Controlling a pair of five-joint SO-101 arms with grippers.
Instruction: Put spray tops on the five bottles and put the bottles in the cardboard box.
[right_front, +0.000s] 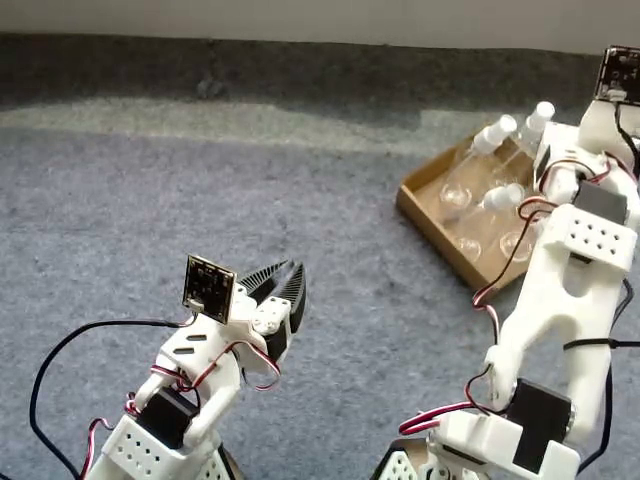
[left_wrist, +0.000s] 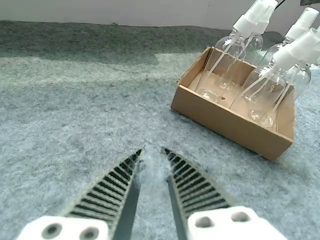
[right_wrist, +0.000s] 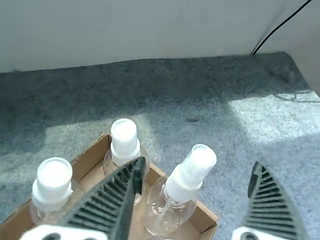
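Bottles (left_wrist: 235, 50) stand together inside the box (left_wrist: 220, 120), each clear and each wearing a white spray top (left_wrist: 248, 21); how many there are cannot be told for certain, since the right arm (right_front: 570, 270) covers part of the box (right_front: 425, 205) in the high view. The right gripper (right_wrist: 199, 165) hangs above the box, its fingers (right_wrist: 117, 192) spread wide and touching nothing. Below them, at the corner of the box (right_wrist: 90, 152), one bottle (right_wrist: 165, 207) leans, its top (right_wrist: 192, 172) tilted, and two more bottles (right_wrist: 122, 157) stand upright just beside it. The left gripper (left_wrist: 152, 151) is well apart from the box, low over the grey carpet (right_front: 200, 200) and pointing toward the box's near wall. Its fingers (left_wrist: 112, 192) are parted by a narrow gap at the tips and hold nothing. In the high view the left gripper (right_front: 285, 285) sits off the box's long side, with bare carpet between them.
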